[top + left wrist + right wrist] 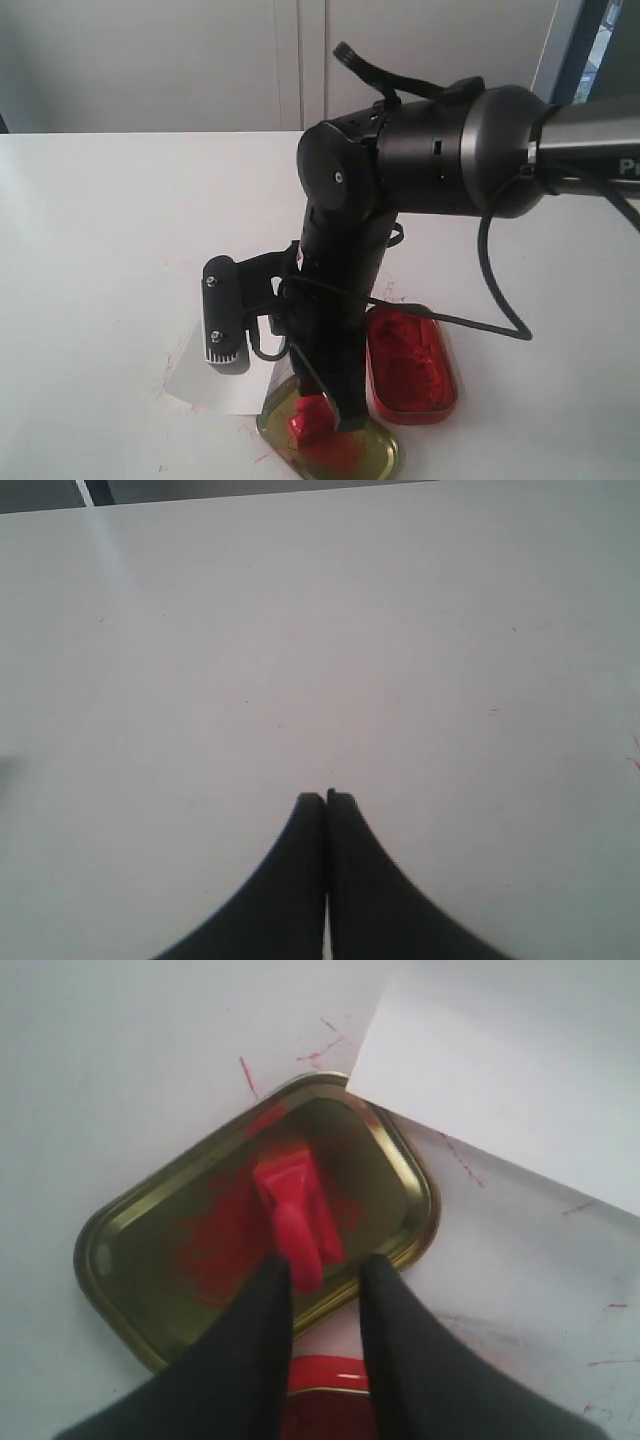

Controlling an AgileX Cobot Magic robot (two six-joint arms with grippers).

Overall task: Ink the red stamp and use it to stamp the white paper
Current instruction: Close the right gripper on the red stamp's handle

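The left gripper (326, 798) is hovering over bare white tabletop (300, 630), its jaws pressing together with nothing between them. Further right, the white paper (205, 388) is lying flat on the table, one corner touching the rim of a gold oval lid (378, 456) smeared with red. The red stamp (297, 1200) is lying tilted inside that lid, handle pointing toward the right gripper (322, 1272). This gripper is reaching down from the right arm, its jaws standing narrowly apart above the handle, neither finger (272, 1305) touching it. Just right of the lid, an open red tin (441, 407) of red paste is sitting.
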